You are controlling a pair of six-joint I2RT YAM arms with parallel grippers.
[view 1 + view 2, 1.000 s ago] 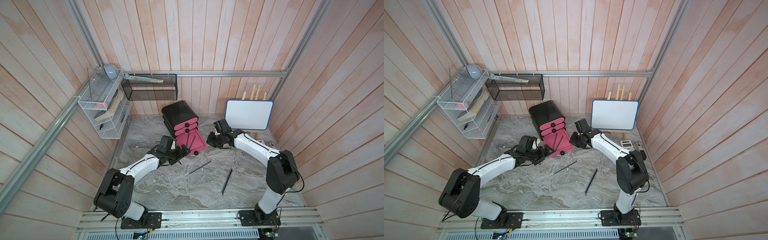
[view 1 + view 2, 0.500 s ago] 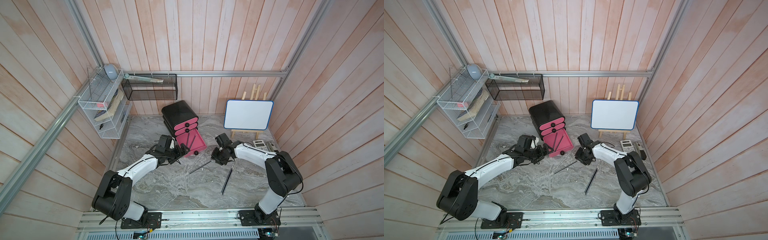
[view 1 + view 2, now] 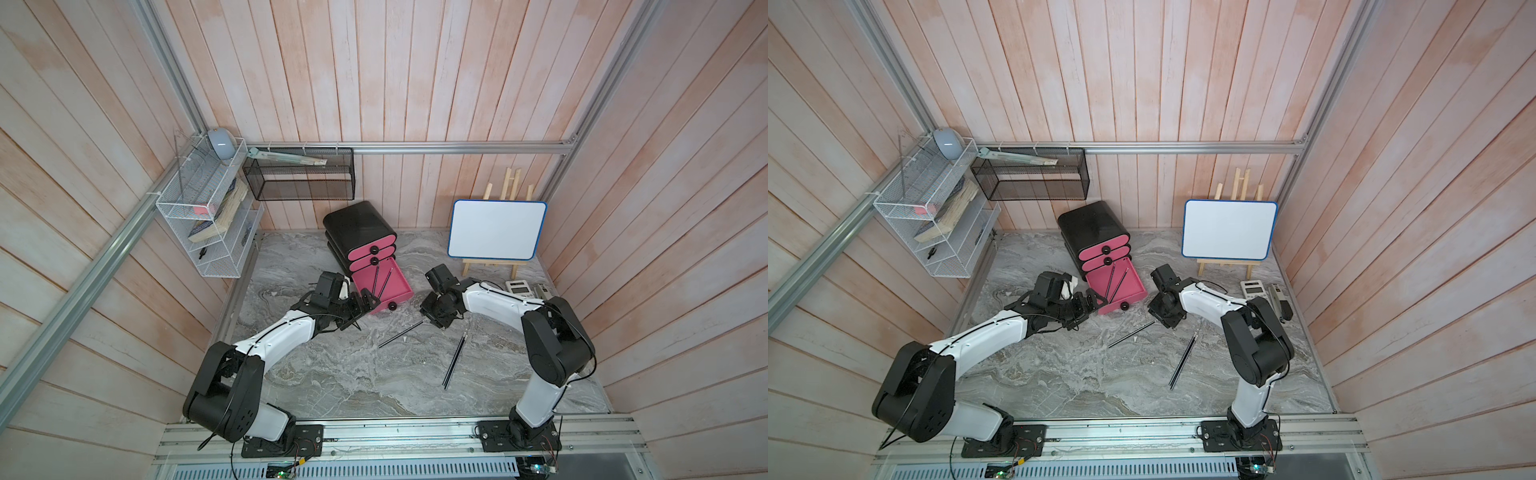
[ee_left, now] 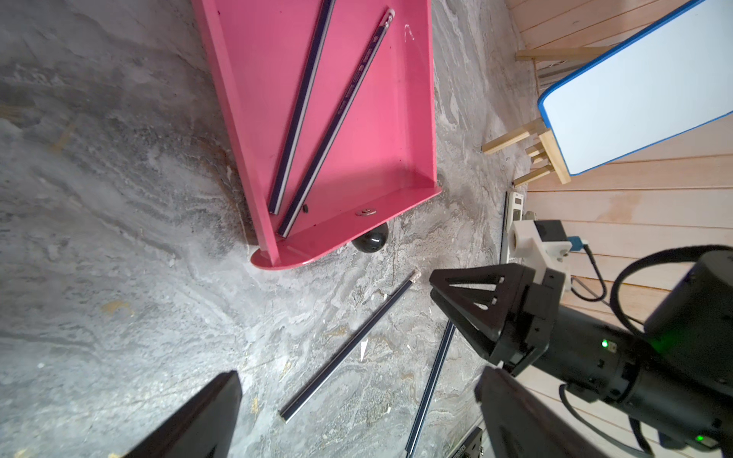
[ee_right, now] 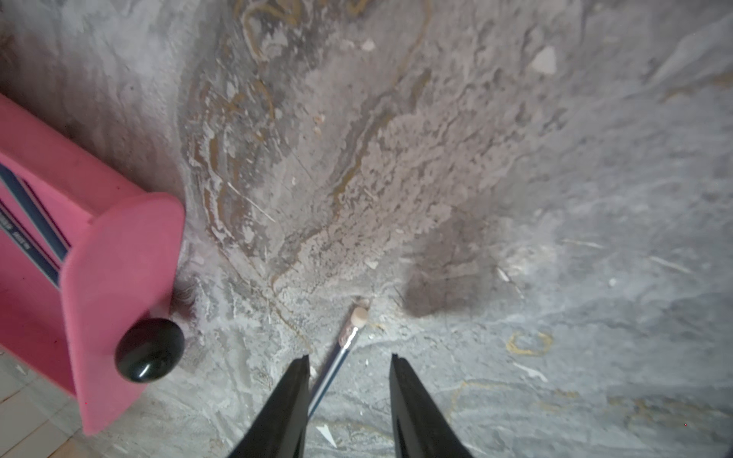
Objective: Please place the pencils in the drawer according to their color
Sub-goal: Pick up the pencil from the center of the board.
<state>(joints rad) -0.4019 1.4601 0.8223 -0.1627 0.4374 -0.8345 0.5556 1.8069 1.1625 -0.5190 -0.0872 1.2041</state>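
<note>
Swung the right pincer (image 5: pixel 349 357) off the open bottom drawer (image 3: pixel 397 284) since a second before, down over the eraser end of a black pencil (image 5: pixel 346 344) lying on the table (image 3: pixel 332 374); went from shut to partly apart, straddled that end close by one finger, clamped nothing; held the left pincer (image 4: pixel 357 376) wide apart and empty beside the drawer's front corner; left two pencils (image 4: pixel 303 99) inside the drawer, a pair (image 3: pixel 455 361) loose nearer the rail; had the drawer unit ahead of the left arm and the whiteboard on its easel ahead of the right.
</note>
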